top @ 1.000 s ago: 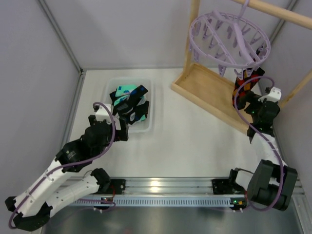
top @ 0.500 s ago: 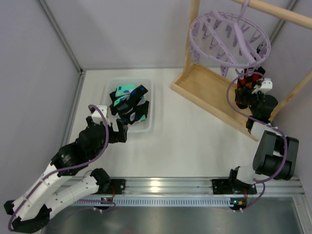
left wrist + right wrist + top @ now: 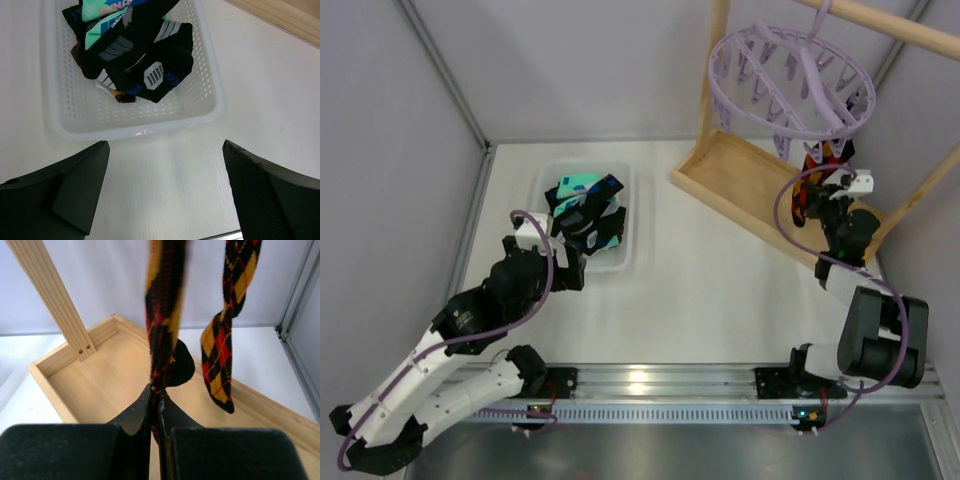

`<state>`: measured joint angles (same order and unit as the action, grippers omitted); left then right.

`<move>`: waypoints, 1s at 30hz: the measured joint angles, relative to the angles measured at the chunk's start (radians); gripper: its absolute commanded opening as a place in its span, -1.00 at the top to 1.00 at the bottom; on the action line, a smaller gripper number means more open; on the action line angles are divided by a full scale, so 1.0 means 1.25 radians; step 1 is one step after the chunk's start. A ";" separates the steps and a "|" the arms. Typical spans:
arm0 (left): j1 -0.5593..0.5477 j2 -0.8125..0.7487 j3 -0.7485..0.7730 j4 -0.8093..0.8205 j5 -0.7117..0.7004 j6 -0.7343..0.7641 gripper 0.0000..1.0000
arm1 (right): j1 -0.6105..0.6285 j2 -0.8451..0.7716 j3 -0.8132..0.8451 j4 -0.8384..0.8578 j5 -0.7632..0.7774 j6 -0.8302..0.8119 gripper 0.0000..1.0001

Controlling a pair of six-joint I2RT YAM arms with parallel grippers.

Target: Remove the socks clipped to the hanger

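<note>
I have the right tool (image 3: 155,394) clenched on a black fabric sock with red-yellow diamonds (image 3: 161,315) under the round lavender plastic hanger (image 3: 790,75); left tool (image 3: 165,150) released, well left of it.

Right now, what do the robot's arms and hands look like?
The left arm and right arm are both built from white parts and chunky black joints. A purple cable loops along each one. The left hand and right hand are black, each with two wedge-shaped fingers.
</note>
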<state>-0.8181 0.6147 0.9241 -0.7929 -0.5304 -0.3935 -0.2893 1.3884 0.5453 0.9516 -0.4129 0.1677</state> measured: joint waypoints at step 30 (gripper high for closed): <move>-0.148 0.814 1.021 0.018 0.056 0.108 -0.97 | 0.969 -0.132 0.070 -0.190 0.992 -0.261 1.00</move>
<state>-1.0031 1.6325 2.2002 -0.7704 -0.4599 -0.2584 0.9222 1.2232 0.6331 0.7143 0.8272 -0.1585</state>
